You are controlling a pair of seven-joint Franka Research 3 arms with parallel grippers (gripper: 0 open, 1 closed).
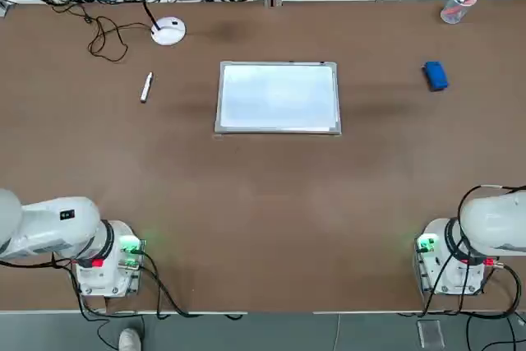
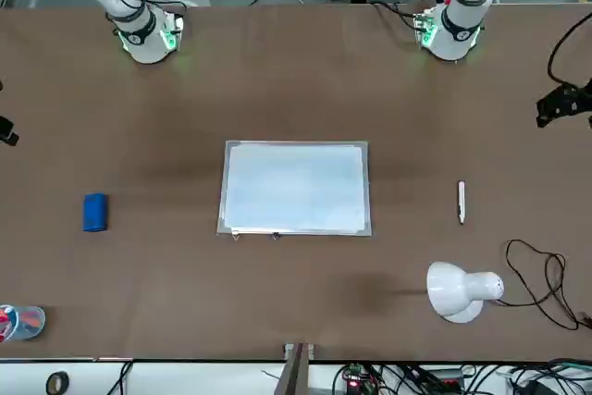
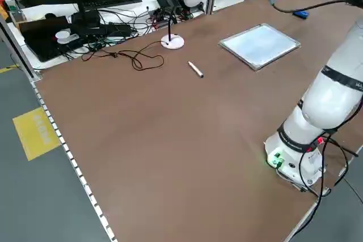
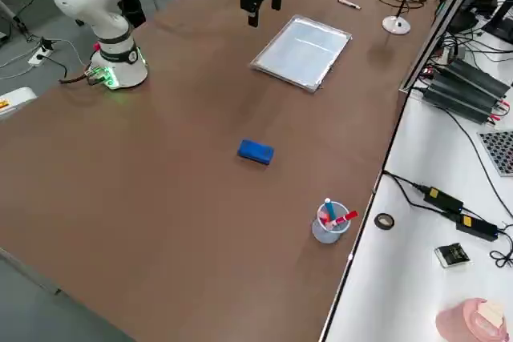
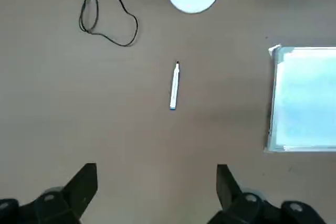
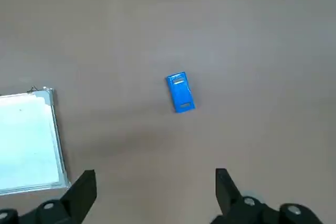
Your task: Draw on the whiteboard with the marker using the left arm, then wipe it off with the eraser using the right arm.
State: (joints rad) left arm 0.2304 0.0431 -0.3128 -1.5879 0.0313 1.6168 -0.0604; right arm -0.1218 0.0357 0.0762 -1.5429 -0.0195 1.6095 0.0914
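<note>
Cropping right arm [image 1: 493, 223] at frame edge

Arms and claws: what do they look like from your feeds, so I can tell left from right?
Both are white jointed arms on green-lit bases trailing black cables. The left arm has a red mark at its base; the right arm matches. Left claw and right claw have black fingers.
</note>
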